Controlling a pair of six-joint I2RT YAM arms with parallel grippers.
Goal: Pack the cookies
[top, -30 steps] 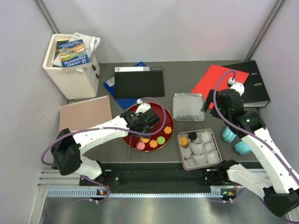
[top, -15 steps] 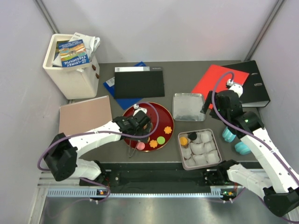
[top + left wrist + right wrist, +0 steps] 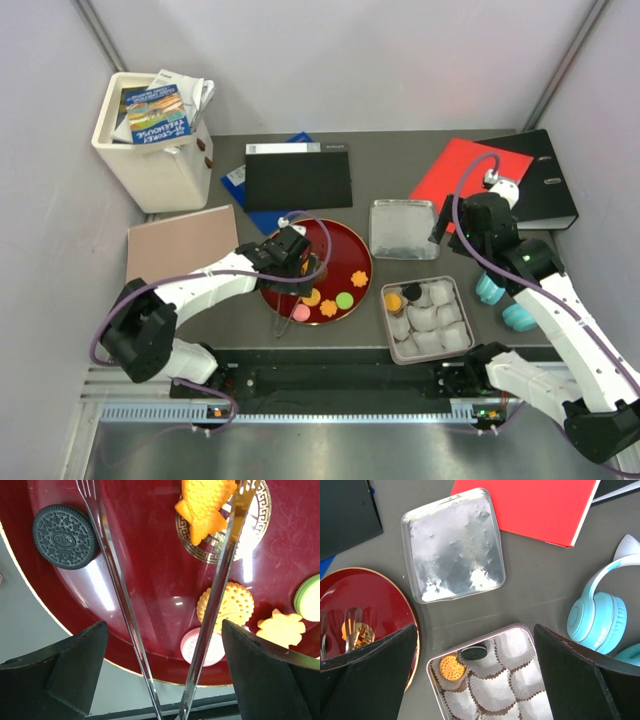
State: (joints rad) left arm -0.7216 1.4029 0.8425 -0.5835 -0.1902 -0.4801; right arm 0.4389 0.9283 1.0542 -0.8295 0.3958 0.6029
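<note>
Several cookies lie on a dark red plate point(image 3: 345, 255): in the left wrist view a black one point(image 3: 65, 536), an orange fish point(image 3: 205, 505), a round orange one point(image 3: 226, 607), a pink one point(image 3: 205, 647), an orange flower point(image 3: 281, 628) and a green one point(image 3: 310, 597). Metal tongs point(image 3: 112, 590) lie over the plate's near edge. My left gripper point(image 3: 165, 670) is open, its fingers straddling the tongs. A tin point(image 3: 515, 627) of white paper cups holds an orange cookie point(image 3: 451, 666) and a black cookie point(image 3: 474, 652). My right gripper point(image 3: 475, 650) is open and empty above the tin.
The tin's lid point(image 3: 403, 229) lies behind the tin. Teal headphones point(image 3: 505, 303) sit right of the tin. A red folder point(image 3: 465, 170), a black binder point(image 3: 545, 185), a black folder point(image 3: 298, 178), a tan board point(image 3: 182, 243) and a white bin point(image 3: 155, 140) ring the work area.
My left gripper has moved down over the plate and the tongs. The right arm has barely moved.
</note>
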